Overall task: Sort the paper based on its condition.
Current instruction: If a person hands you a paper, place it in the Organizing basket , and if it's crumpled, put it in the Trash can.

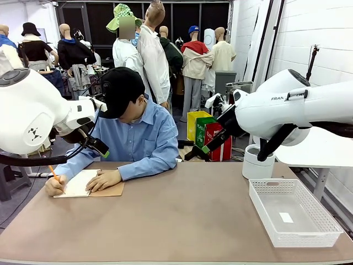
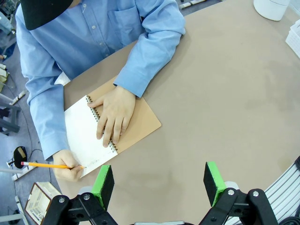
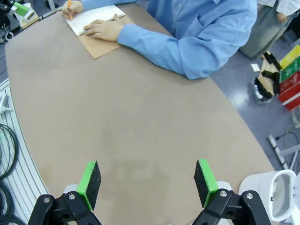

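Note:
The loose paper is out of view. A person across the table writes with an orange pencil (image 2: 51, 165) on a white page (image 2: 79, 133) still bound in a spiral notebook with a brown kraft cover (image 1: 110, 190); the other hand lies flat on the spiral. My left gripper (image 2: 159, 185) hangs open above the table on my side of the notebook, holding nothing. It is raised near the person's shoulder in the front view (image 1: 102, 148). High over the right half of the table, my right gripper (image 3: 147, 183) is open too, with nothing between its pads, and shows in the front view (image 1: 207, 146).
A white mesh basket (image 1: 260, 212) stands at the table's right front with a tiny white tag (image 1: 286, 217) inside. A white round bin (image 1: 256, 165) stands behind it. Bare brown tabletop (image 1: 182, 215) spans the middle.

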Available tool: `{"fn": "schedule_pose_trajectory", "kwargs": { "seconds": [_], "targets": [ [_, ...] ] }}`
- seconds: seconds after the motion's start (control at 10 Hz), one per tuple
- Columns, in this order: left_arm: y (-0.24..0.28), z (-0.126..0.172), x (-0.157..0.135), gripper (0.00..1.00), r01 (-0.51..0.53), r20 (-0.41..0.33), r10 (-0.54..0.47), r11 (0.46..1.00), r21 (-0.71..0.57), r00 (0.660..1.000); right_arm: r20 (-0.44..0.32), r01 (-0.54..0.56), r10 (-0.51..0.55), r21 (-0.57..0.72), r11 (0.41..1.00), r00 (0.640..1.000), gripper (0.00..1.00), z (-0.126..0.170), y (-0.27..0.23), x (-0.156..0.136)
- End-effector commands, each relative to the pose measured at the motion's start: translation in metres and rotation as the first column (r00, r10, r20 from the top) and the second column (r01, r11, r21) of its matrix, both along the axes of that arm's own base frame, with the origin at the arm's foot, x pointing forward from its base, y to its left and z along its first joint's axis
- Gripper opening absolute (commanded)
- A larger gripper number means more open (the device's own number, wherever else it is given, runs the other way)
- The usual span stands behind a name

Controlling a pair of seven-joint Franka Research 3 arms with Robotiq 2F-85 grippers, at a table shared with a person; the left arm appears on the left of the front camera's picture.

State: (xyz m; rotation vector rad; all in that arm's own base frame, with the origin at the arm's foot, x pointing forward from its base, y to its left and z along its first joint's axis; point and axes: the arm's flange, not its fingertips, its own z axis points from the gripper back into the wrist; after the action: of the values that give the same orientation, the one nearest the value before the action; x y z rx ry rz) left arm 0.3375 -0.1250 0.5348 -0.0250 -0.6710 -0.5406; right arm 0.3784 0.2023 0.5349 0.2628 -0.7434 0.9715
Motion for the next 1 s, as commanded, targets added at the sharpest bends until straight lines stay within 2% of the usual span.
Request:
{"fn": "schedule_pose_trajectory", "kwargs": {
  "seconds": [0.0, 0.9],
  "targets": [
    [0.0005, -0.0003, -0.0002, 1.00, 0.000, -0.005, 0.000, 1.000, 0.001, 1.000, -0.003, 0.009, -0.009, 0.001, 1.000, 1.000, 1.00, -0.0009, 0.0004, -0.0006],
    [0.0005, -0.0003, -0.0002, 1.00, 0.000, -0.005, 0.000, 1.000, 0.001, 1.000, -0.003, 0.009, -0.009, 0.001, 1.000, 1.000, 1.00, -0.0009, 0.0004, -0.0006]
  ]
}}
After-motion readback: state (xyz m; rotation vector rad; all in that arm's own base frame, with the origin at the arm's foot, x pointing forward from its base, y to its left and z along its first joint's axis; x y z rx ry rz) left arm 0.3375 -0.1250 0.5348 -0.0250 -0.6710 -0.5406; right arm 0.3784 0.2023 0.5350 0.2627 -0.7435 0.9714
